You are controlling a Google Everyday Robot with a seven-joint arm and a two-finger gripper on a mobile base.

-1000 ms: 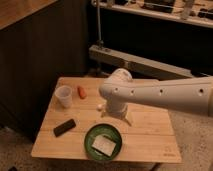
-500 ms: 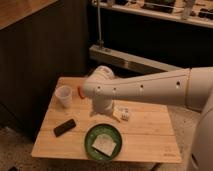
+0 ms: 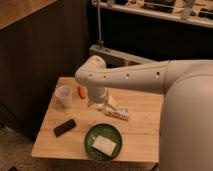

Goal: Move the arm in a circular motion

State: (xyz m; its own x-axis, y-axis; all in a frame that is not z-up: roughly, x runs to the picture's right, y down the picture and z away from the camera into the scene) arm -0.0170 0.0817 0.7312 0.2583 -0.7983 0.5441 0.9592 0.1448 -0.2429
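Bowl [image 3: 88, 136] holds a white block [image 3: 104, 144]; pincer [image 3: 102, 102] hangs beneath arm [image 3: 131, 77], state indiscernible.

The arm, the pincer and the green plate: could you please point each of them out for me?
arm [image 3: 127, 76], camera view, middle of the long off-white segment.
pincer [image 3: 101, 103], camera view, tip below the arm's downturned end, over the table [image 3: 142, 142].
green plate [image 3: 90, 136], camera view, bare left rim.

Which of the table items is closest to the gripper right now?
The pale flat packet, lying just beside the gripper at mid-table. The white cup, orange item, black bar and green plate sit farther off.
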